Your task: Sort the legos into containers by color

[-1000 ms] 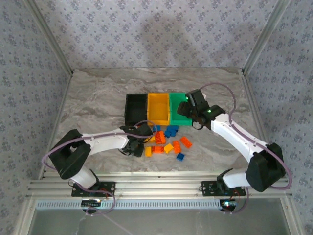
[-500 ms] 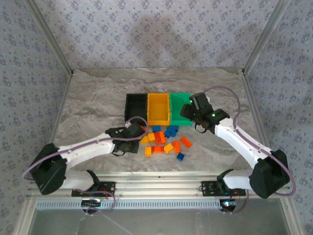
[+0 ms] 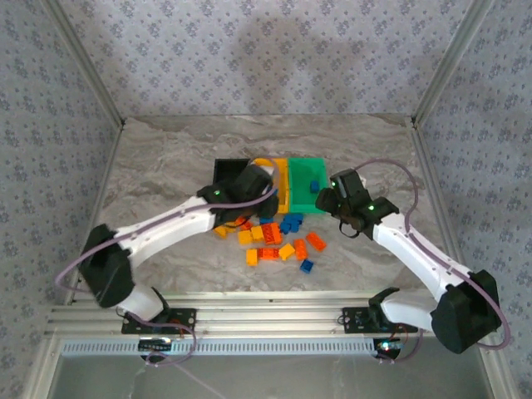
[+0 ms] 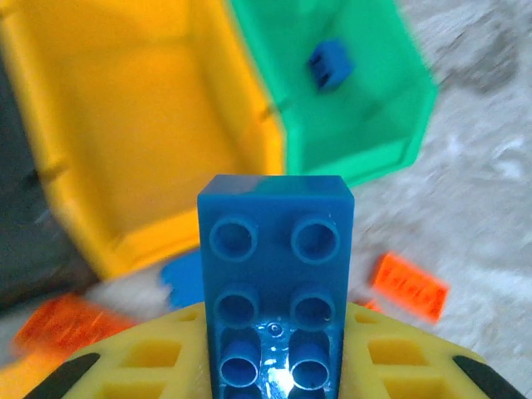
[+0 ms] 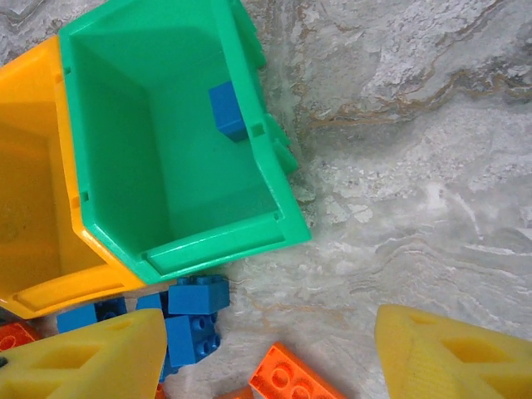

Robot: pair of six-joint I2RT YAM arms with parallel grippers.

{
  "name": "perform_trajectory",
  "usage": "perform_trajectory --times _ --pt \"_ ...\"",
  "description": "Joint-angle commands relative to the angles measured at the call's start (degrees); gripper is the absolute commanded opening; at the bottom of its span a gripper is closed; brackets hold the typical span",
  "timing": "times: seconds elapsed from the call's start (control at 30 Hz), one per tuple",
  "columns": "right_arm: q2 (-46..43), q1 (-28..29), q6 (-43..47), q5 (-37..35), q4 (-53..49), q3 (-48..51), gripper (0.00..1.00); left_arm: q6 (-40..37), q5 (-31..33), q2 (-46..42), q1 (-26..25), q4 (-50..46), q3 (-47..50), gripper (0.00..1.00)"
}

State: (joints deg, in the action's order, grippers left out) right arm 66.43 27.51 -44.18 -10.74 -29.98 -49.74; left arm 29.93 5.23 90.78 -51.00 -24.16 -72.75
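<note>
Pickup on left side done: left gripper point(image 4: 274, 366), down at loose heap of small plastic bricks point(image 3: 278, 241) a second ago with jaws closing, now clamped tight on blue studded plastic brick point(image 4: 274, 274), lifted clear and swung over row of bins. In top view, moving fast, fingers over yellow-orange rectangular plastic bin point(image 4: 125, 108); from left wrist, brick nose over near wall of yellow-orange bin, green rectangular plastic bin point(image 5: 158, 150) off to upper right. Meanwhile right gripper point(image 5: 270, 320) backed off from above green bin to spot over grey marbled tabletop point(image 5: 416, 166) just beside its near corner, jaws standing apart, nothing between them. Uncovered by that retreat: single small blue brick point(image 5: 227, 110) lying inside green bin near one long wall. Reads as blue-to-green, so probably second blue inbound. Not over target yet: needs more travel right before release, otherwise lands in yellow-orange bin. Most of heap unsorted, on table just in front of bins.
</note>
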Motion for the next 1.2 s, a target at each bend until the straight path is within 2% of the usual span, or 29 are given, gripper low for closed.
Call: perform_trajectory --times 0.0,0.17,0.4,0.6,0.77,0.9,0.93,1.07,1.17 --pt "-2.4 -0.7 -1.0 -0.8 -2.9 1.6 0.69 -2.5 -4.9 7.4 -0.4 2.5 -8.0 0.30" --pt "-3.8 -1.3 -1.2 -0.2 -3.7 2.9 0.69 -3.5 -6.4 19.7 -0.2 0.1 -21.3 0.29" --pt "-5.0 -1.7 -1.1 0.6 -4.2 3.6 0.70 -3.8 -6.0 31.7 0.7 -3.9 -35.1 0.31" --pt "-5.6 -1.9 -0.8 2.2 -4.0 4.5 0.70 -3.1 -6.8 37.1 1.0 -6.4 -44.5 0.61" --pt "-5.9 -1.9 -0.5 2.8 -4.0 5.1 0.70 -2.7 -7.2 35.2 0.8 -7.4 -47.9 0.78" --pt "-5.0 -1.7 1.6 4.4 -2.7 5.7 0.71 -2.3 -7.4 26.6 0.4 -3.3 -40.5 0.92" --pt "-4.6 -1.6 2.0 4.8 -2.6 5.8 0.71 -1.9 -7.5 23.8 0.3 -1.5 -36.7 0.99" --pt "-0.8 -0.6 4.4 6.4 -1.8 6.4 0.71 0.4 -8.4 9.7 -0.1 6.7 -19.7 1.00" --pt "4.1 1.0 6.2 7.3 -1.7 5.4 0.72 1.1 -7.0 0.1 -1.0 8.8 -8.8 1.00"
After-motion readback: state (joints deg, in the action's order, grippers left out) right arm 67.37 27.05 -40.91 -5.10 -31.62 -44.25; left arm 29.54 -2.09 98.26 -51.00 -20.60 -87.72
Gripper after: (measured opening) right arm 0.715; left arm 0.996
